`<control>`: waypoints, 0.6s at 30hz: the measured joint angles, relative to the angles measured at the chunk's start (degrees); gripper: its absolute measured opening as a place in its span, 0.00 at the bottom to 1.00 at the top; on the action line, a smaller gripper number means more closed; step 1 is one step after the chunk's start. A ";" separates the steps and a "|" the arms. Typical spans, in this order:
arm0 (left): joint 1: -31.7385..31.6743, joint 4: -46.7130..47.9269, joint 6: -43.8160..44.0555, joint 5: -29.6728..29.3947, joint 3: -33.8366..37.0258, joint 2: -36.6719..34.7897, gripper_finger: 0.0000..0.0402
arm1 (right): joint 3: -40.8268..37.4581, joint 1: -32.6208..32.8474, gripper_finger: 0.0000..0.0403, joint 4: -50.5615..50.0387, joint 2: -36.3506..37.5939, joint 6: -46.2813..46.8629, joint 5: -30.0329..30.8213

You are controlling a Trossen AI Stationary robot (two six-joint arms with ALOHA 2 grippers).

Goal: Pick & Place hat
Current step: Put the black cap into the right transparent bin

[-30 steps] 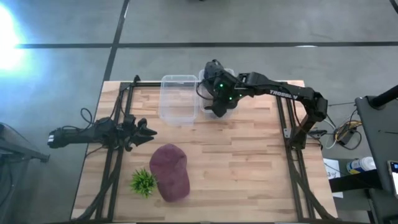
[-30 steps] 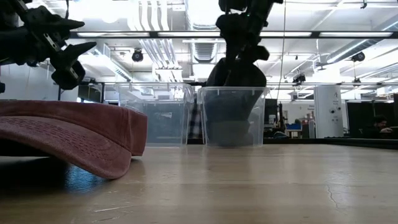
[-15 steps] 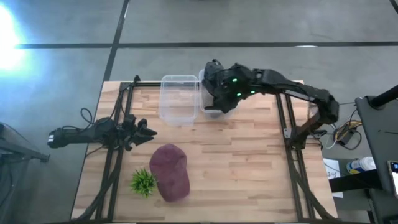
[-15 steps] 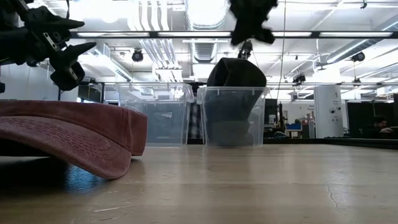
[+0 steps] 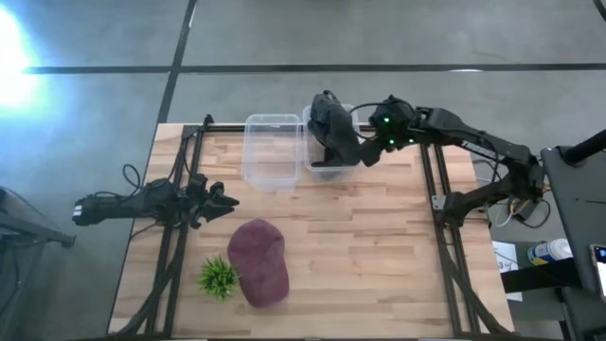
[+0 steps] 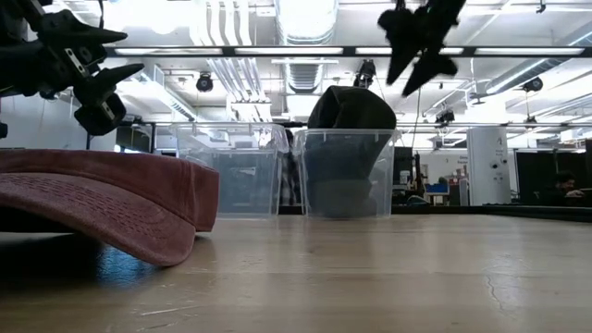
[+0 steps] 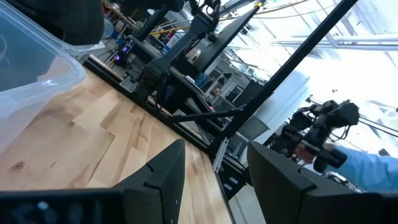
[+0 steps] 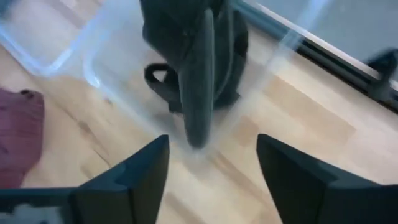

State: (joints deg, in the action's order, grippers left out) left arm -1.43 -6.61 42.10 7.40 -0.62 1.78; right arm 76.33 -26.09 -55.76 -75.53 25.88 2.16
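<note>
A black hat (image 5: 331, 138) stands in the right clear bin (image 5: 322, 171) at the table's far edge, its crown (image 6: 351, 108) rising above the rim. My right gripper (image 5: 367, 154) hangs open above and to the right of that bin, high in the low view (image 6: 414, 44). Its wrist view looks down on the black hat (image 8: 189, 59) past open fingers (image 8: 211, 180). A maroon hat (image 5: 260, 262) lies crown up on the near part of the table (image 6: 111, 199). My left gripper (image 5: 223, 202) waits open at the table's left side, above the wood (image 7: 214, 180).
An empty clear bin (image 5: 272, 150) sits just left of the one with the black hat. A small green plant (image 5: 218, 277) lies beside the maroon hat near the table's near left. Dark frame rails (image 5: 445, 246) run along both sides. Bare wood spans the table's middle and right.
My right gripper has risen from the black hat in the bin and drawn back toward the table's right, now clear above the rim. The black hat has stayed in the right bin.
</note>
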 joint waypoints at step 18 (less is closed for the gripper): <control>0.00 -0.05 10.45 -0.25 0.00 0.00 0.42 | -10.15 -5.28 0.35 20.70 -3.59 -6.54 -13.91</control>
State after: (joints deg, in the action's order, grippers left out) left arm -1.43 -6.66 52.54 7.15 -0.62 1.78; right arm 66.19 -31.38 -35.06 -79.11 19.34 -11.75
